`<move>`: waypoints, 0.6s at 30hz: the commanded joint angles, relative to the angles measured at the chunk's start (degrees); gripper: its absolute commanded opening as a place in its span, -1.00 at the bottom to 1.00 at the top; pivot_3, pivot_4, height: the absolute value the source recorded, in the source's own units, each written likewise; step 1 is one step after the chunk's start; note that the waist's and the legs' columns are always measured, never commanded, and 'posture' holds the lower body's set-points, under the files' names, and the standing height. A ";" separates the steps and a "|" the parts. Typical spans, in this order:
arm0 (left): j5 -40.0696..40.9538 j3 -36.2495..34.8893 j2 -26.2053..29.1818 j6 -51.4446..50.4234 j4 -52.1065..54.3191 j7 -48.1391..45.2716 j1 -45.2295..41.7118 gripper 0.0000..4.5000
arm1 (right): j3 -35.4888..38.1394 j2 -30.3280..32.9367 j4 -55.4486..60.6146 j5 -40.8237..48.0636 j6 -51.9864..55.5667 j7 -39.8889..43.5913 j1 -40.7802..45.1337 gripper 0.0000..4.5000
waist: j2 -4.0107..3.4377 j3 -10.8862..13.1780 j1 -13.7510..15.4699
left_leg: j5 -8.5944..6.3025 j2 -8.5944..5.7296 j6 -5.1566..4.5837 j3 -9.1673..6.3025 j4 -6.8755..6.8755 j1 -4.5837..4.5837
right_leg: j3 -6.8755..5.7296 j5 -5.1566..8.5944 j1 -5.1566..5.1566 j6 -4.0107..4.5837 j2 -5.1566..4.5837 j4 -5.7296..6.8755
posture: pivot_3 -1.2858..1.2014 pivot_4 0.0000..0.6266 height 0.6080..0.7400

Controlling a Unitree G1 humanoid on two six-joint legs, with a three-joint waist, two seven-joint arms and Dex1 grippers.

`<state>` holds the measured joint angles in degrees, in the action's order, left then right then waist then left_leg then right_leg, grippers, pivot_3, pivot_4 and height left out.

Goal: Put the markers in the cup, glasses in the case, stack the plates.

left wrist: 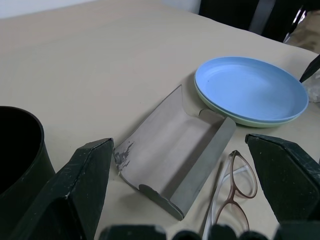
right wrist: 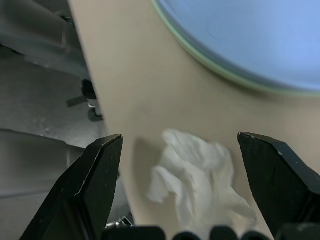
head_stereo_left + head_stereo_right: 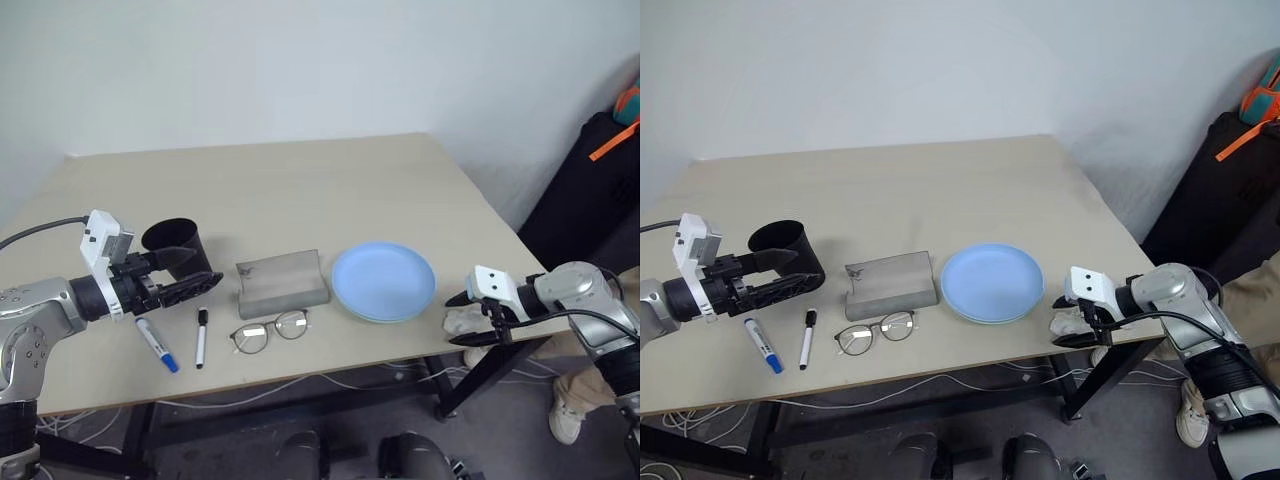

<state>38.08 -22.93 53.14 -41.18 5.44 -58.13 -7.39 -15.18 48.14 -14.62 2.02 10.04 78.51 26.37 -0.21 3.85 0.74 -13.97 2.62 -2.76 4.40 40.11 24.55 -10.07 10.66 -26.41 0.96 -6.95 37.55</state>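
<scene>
Your two round plastic plates (image 3: 384,281) already sit stacked mid-table, light blue over pale green, so that step looks done. The grey felt-like case (image 3: 283,283) lies open, ready for the one pair of dark wire-framed glasses (image 3: 270,331) just in front. Two white markers (image 3: 180,341) wait beside the single tall black cup (image 3: 176,240). Your left gripper (image 3: 192,278) hangs wide open and empty near the cup; your right gripper (image 2: 192,165) gapes over a crumpled white tissue (image 2: 200,176) at the table (image 3: 300,190) edge.

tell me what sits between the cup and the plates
The open grey case lies between the black cup and the stacked plates, clearest in the left eye view.
</scene>
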 commanded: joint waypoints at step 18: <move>0.25 -1.07 0.92 0.11 0.31 -0.28 -0.88 1.00 | 1.89 0.93 -4.95 -0.41 -3.95 3.29 10.14 -0.96 | -0.03 0.02 -0.04 | 0.00 0.03 0.00 0.02 0.00 -0.01 | 0.00 0.00 0.01 0.00 0.02 0.01 | 0.03 -1.00 0.41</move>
<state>38.04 -22.93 53.14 -41.57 5.27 -58.15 -7.39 -15.46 48.13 -19.81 0.11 6.56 80.84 33.64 -0.24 3.88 0.70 -13.96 2.65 -2.76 4.44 40.10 24.56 -10.06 10.66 -26.40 0.96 -6.93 37.56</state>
